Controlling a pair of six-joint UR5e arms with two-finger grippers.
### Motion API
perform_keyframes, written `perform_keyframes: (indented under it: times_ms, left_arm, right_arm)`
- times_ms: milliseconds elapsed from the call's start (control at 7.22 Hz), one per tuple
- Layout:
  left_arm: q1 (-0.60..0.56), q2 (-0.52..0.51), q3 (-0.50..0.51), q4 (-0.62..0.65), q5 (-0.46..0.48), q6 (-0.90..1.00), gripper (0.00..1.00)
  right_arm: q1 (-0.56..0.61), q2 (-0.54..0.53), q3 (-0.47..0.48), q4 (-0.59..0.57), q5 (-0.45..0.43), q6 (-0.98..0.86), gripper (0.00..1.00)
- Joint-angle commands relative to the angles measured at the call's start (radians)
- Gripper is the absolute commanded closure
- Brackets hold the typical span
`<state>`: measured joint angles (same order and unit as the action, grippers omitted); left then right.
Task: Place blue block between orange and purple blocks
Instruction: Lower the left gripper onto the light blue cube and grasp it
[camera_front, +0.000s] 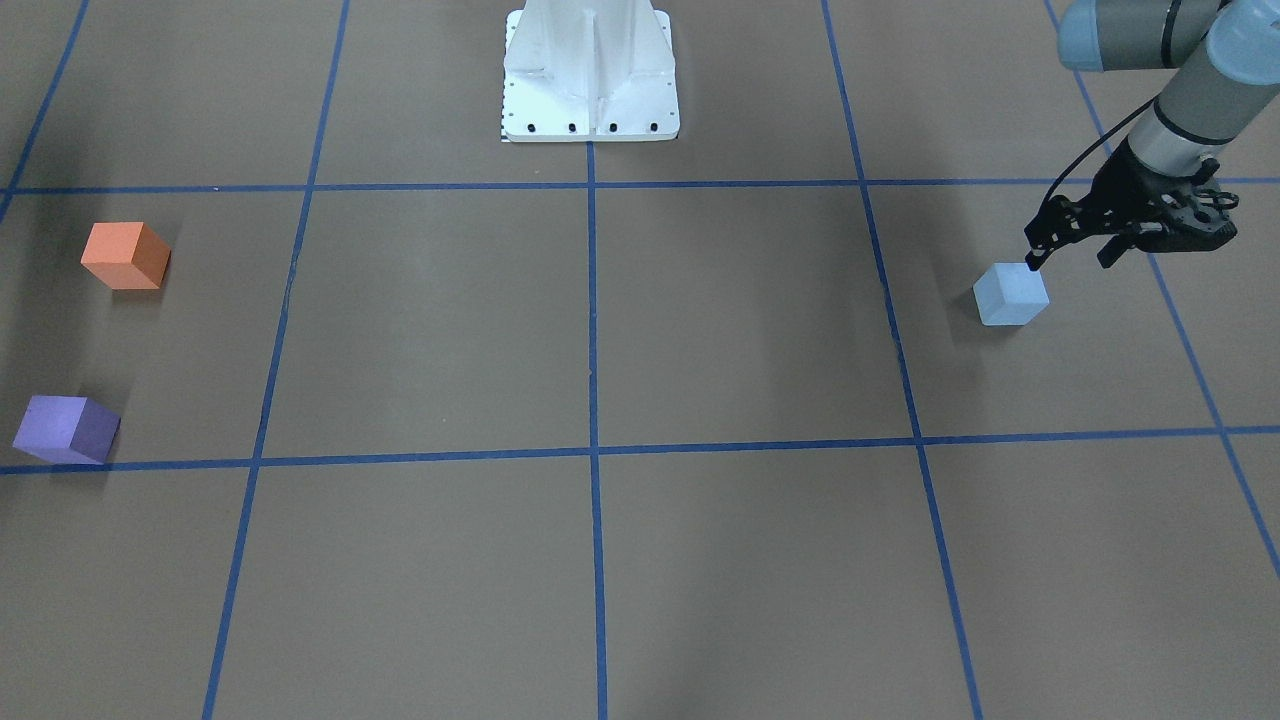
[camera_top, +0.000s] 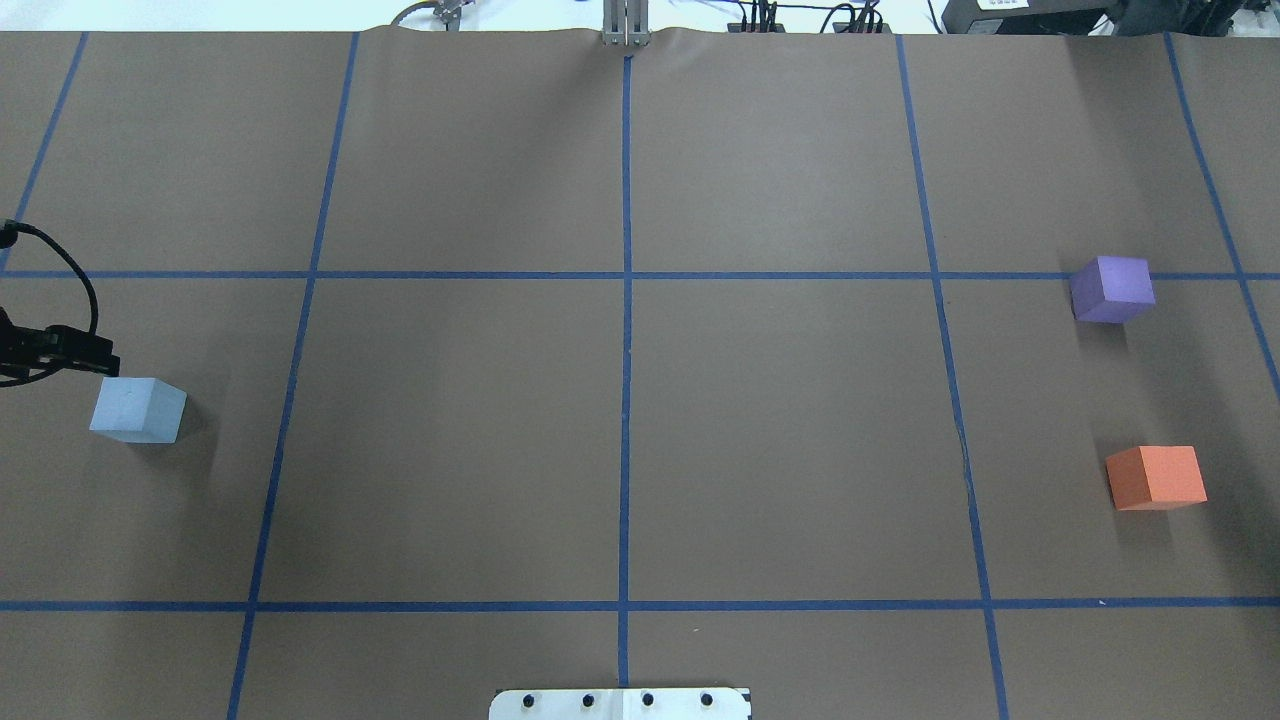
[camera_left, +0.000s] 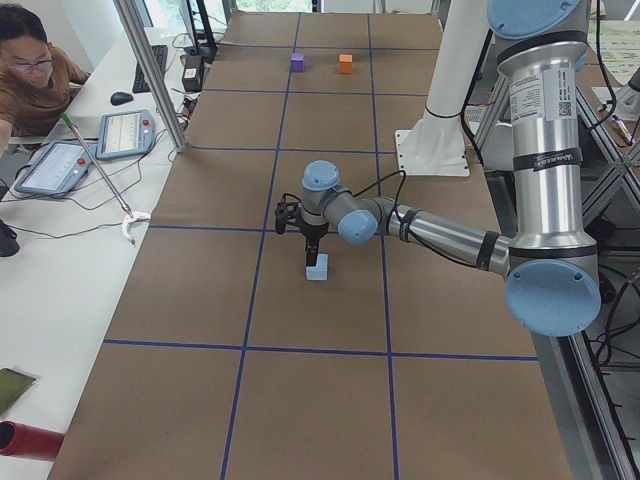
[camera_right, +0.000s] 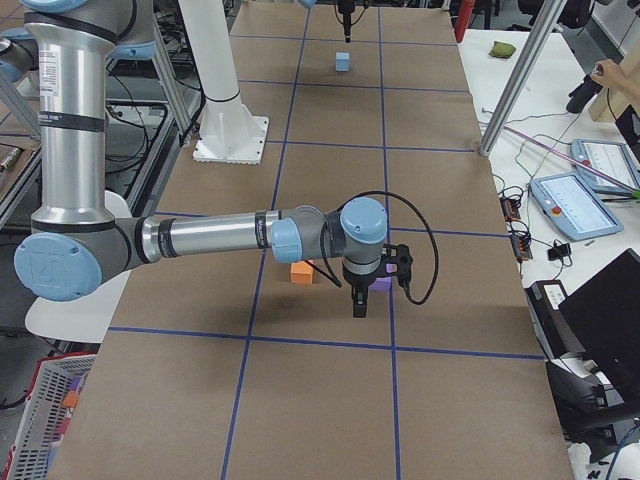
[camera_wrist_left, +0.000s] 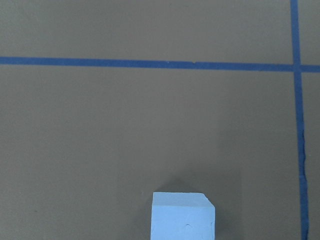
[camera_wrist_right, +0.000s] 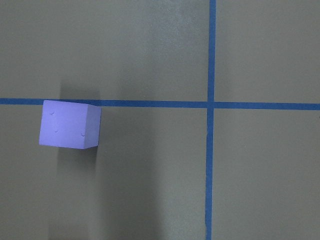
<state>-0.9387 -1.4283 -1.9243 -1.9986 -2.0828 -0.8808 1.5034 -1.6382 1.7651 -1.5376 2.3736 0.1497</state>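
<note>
The pale blue foam cube (camera_front: 1012, 295) sits flat on one face on the brown paper-covered tabletop (camera_top: 620, 440), far over on the robot's left side and inside a square of the blue tape lines (camera_top: 626, 400). Being a cube, it has no long axis to speak of. In the left wrist view its upper edge runs roughly parallel to the tape line beyond it, so it lies about square with the grid.

The left tool (camera_front: 1070, 260) hangs just above and slightly to the outer side of that cube. Its two fingers are spread apart and grasp nothing, and in the front-facing view one fingertip lines up with the cube's rear top edge (whether it actually touches cannot be told).

The orange foam cube (camera_top: 1156, 477) and the purple foam cube (camera_top: 1111, 289) stand on the robot's right side, well apart from the blue one. The purple one is farther from the robot's base and sits against a tape line. The orange one is nearer the base, and the two do not touch.

The right tool (camera_right: 360, 300) points downward near the purple cube. It shows best in the right side view and holds nothing, but whether it is released or clenched cannot be told.
</note>
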Motion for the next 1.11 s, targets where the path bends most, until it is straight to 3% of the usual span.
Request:
perform_keyframes:
  times_ms: [0, 831, 969]
  left_arm:
    - [0.047, -0.004, 0.048, -0.052, 0.027, -0.023, 0.0]
    - [0.115, -0.066, 0.169, -0.092, 0.032, -0.033, 0.0]
    - [0.13, -0.072, 0.18, -0.091, 0.032, -0.036, 0.06]
  right_arm:
    - [0.0, 0.006, -0.001, -0.001, 0.004, 0.001, 0.0]
    - [0.001, 0.006, 0.005, -0.001, 0.009, 0.001, 0.0]
    - [0.001, 0.005, 0.005, -0.001, 0.009, 0.001, 0.0]
